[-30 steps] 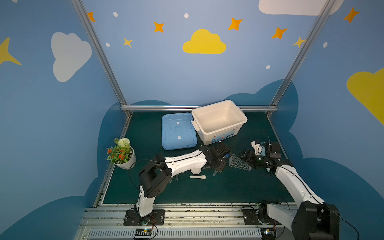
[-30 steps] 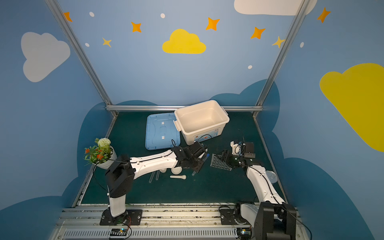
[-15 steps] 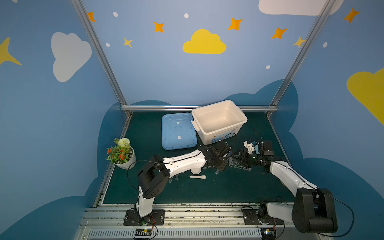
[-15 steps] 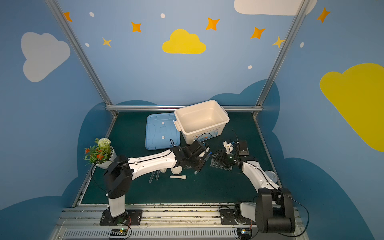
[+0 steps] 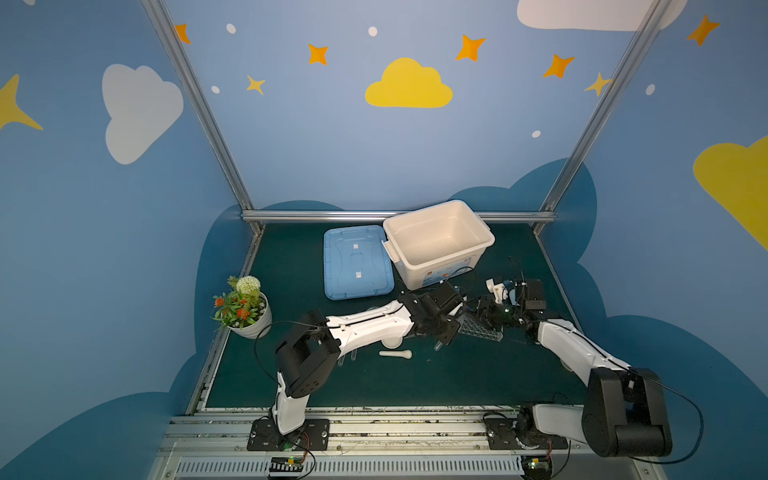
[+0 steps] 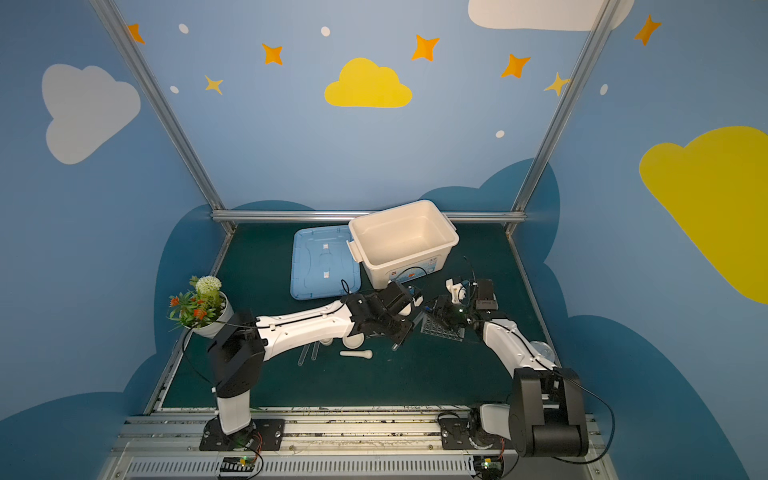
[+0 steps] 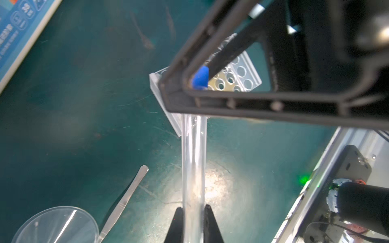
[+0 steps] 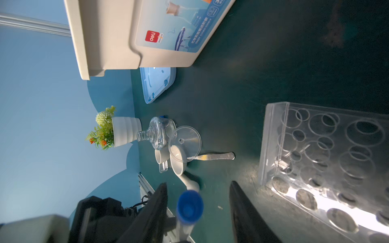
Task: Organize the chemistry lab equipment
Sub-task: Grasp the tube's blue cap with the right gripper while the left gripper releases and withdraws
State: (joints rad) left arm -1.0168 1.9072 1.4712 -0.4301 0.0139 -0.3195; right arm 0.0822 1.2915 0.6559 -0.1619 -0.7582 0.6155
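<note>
My left gripper (image 7: 193,207) is shut on the lower part of a clear test tube (image 7: 193,164), held above the mat near the clear grid-holed rack (image 7: 237,73). The tube's blue cap (image 8: 189,207) sits between the fingers of my right gripper (image 8: 197,183). That gripper is open, with a gap on each side of the cap. In both top views the two grippers meet just left of the rack (image 5: 478,328). Flask (image 8: 156,132), funnel (image 8: 185,143), mortar (image 8: 177,162), small cup (image 8: 161,156), pestle (image 8: 189,182) and rod (image 8: 214,156) are clustered on the mat. Two more tubes (image 6: 309,353) lie under the left arm.
The big white bin (image 5: 482,237) stands open at the back, with its blue lid (image 5: 357,262) flat beside it. A potted flower plant (image 5: 243,305) is at the left edge. A clear round dish (image 6: 540,351) lies by the right arm.
The right gripper has swung left from beside the rack to the tube's capped end, and its jaws have narrowed around the cap. The left gripper has kept the tube nearly still.
</note>
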